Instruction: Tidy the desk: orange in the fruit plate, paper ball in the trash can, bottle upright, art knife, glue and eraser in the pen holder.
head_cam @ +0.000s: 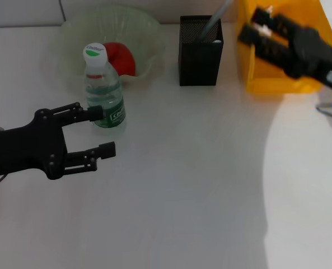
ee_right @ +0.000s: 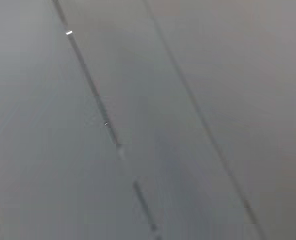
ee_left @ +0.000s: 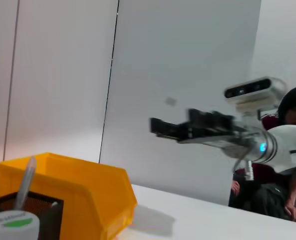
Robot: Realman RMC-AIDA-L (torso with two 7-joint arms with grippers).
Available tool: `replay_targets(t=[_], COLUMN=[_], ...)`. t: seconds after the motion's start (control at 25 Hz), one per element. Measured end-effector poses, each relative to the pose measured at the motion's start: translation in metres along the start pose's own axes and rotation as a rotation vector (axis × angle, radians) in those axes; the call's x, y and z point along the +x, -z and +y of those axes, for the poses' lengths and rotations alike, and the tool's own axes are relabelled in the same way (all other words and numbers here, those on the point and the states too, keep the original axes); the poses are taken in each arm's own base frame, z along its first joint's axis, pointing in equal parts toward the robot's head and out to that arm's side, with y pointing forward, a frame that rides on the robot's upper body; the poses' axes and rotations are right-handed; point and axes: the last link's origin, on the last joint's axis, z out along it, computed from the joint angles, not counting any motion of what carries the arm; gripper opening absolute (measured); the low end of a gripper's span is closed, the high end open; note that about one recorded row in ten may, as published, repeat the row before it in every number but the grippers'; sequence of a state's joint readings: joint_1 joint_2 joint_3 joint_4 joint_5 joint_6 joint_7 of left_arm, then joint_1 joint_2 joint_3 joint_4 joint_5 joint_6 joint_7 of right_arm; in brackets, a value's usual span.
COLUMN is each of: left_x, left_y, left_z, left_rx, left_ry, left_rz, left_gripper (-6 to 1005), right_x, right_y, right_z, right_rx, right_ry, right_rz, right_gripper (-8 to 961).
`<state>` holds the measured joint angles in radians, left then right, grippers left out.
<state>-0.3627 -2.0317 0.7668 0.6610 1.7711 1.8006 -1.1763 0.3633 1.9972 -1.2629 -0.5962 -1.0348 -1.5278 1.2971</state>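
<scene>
left gripper (head_cam: 101, 131) fingers apart beside upright bottle (head_cam: 103, 87); wrist view adds yellow bin (ee_left: 88, 192).

A white table (head_cam: 182, 185) fills the head view. At right in the left wrist view, a dark-haired person (ee_left: 293, 107) sits (partly hidden).

My left gripper (head_cam: 101, 131) hangs over the white desk (head_cam: 182, 185) at my left, fingers apart, just in front of the clear plastic water bottle w/ white cap (head_cam: 104, 87), which stands upright. Behind the bottle: translucent fruit plate (head_cam: 149, 33) w/ the red-orange fruit (head_cam: 121, 58) in it. Right of the plate: black mesh pen holder (head_cam: 201, 59), a grey stick-like item (head_cam: 213, 22) standing in it. Right of that, the yellow plastic bin (head_cam: 277, 78); my right gripper (head_cam: 255, 28) is above it.
</scene>
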Motion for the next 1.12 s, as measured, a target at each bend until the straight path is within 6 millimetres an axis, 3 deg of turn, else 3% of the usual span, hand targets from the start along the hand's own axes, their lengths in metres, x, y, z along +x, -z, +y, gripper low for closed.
replay_targets(t=[0.04,0.2,0.4,1.12], left_x=[0.000,0.001,0.006,0.009], left_y=[0.002,0.009,0.010,0.014], left_z=[-0.001,-0.002,0.004,0.007], left_rx=[-0.005,-0.044,-0.158,-0.185], left_ry=[0.006,0.037,0.090,0.102], left_rz=[-0.013,-0.071,-0.139,-0.135], left_gripper=[783,783,783,783], right_x=[0.000,0.039,0.059,0.066], right_y=[0.000,0.043,0.049,0.041], right_z=[0.000,0.046,0.065,0.067], right_rx=[0.000,-0.231,-0.262,-0.286], right_ry=[0.000,-0.077,-0.083,-0.082], right_rz=[0.000,0.182,0.200,0.228], right_gripper=[626,741,826,827])
